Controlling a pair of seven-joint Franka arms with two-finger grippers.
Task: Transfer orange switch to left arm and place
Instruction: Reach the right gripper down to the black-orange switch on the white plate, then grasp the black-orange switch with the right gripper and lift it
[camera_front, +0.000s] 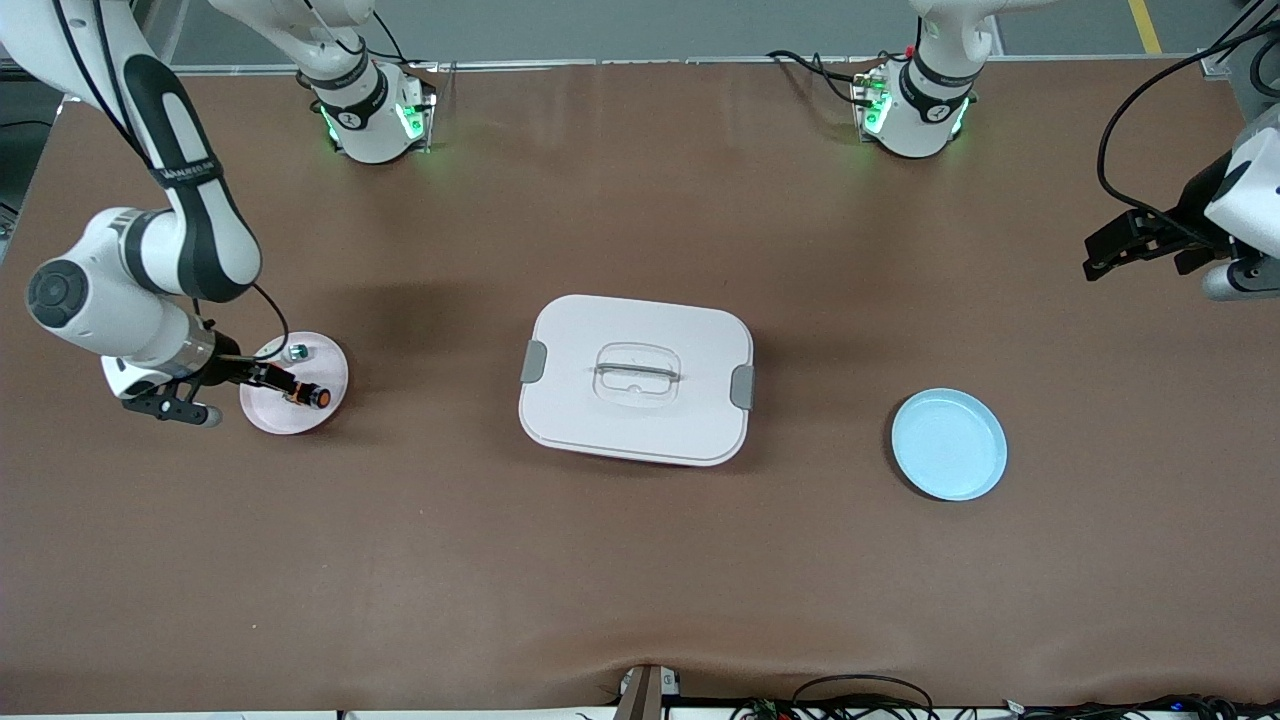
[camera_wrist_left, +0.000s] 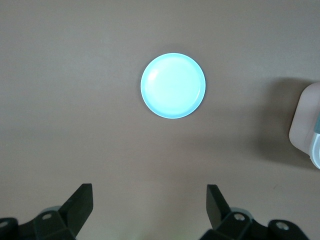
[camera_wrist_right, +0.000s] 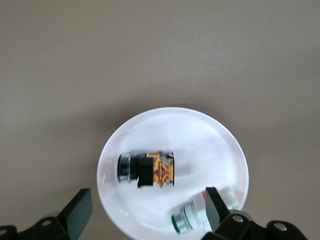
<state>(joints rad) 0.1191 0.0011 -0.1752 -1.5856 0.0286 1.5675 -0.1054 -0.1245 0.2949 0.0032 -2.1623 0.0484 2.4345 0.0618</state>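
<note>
Two plates sit on the brown table (camera_front: 640, 580) either side of the box (camera_front: 636, 380): right gripper (camera_wrist_right: 145, 210) wide near the orange switch (camera_wrist_right: 147, 170), left gripper (camera_wrist_left: 150, 207) wide, waiting above the table's edge.

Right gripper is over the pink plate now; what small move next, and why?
Probably lower the right gripper while moving it toward the orange switch. Its fingers are open above the pink plate, and the orange switch lies untouched on it beside a green-button part. The left gripper waits open.

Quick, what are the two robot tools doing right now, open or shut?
Left tool: open, holding nothing, up over the table.
Right tool: open, holding nothing, over the pink plate with the orange switch.
</note>
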